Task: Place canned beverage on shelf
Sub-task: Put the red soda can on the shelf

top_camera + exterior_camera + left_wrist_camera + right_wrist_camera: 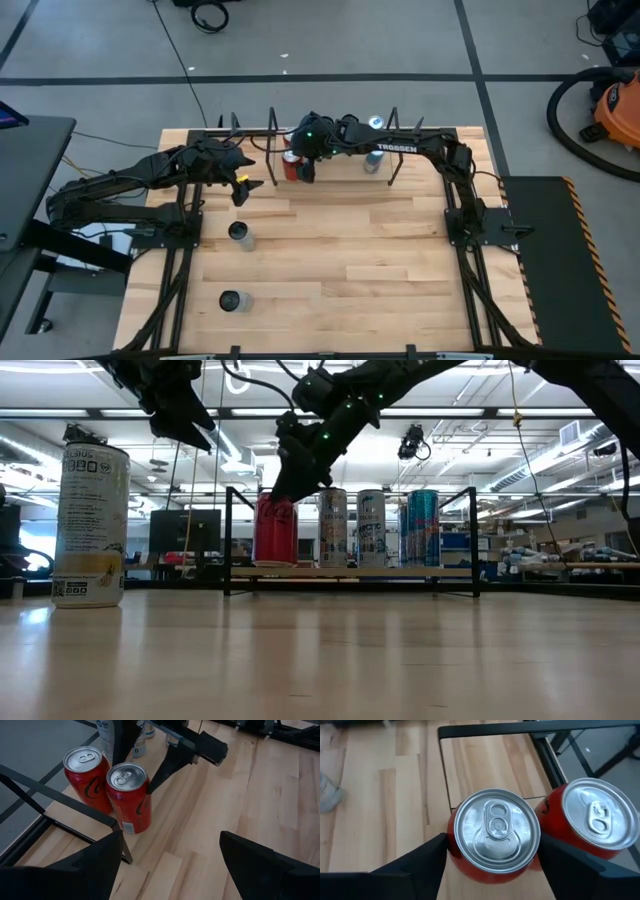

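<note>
Two red cans touch at the shelf's [330, 170] left end, upper centre of frame. Right hand [492, 857] grips the front can [493, 836] from above. Left hand [170, 865] wide open nearby; desk [350, 270] below mostly bare.

Overhead looks straight down; low camera level across table [320, 660]; right wrist close above the red cans [129, 795], left wrist sees the same cans from the side.

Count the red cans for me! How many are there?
2. One red can is at the right gripper; the other red can stands right beside it, at the shelf's end.
</note>
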Controlling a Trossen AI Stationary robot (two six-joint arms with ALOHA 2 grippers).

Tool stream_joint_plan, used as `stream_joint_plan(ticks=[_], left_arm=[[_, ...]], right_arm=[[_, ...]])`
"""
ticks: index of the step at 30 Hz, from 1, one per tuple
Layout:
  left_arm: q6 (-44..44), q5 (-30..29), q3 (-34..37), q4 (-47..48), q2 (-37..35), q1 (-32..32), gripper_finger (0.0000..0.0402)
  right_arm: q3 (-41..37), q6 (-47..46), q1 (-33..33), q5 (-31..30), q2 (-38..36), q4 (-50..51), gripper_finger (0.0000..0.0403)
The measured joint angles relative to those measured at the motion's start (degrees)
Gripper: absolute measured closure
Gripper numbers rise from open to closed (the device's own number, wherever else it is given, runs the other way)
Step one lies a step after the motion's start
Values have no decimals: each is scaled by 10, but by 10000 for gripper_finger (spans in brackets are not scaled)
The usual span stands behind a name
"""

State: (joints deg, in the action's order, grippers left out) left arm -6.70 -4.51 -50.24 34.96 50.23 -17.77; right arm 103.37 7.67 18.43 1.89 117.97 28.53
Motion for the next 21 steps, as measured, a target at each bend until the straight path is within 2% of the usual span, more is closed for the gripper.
stream_joint_plan(ticks=[4,9,14,21], left_arm=[[0,0,0,0,0,0,70],[-2,0,0,0,0,0,70],[-2,0,0,0,0,0,70],[-5,0,0,-1,0,0,70]], right_arm=[[0,-39,-13,-52,0,0,120],[0,-75,-28,-81,0,1,120],[-1,-106,-42,-146,1,1,120],[-1,-128,-42,-199,1,-8,120]])
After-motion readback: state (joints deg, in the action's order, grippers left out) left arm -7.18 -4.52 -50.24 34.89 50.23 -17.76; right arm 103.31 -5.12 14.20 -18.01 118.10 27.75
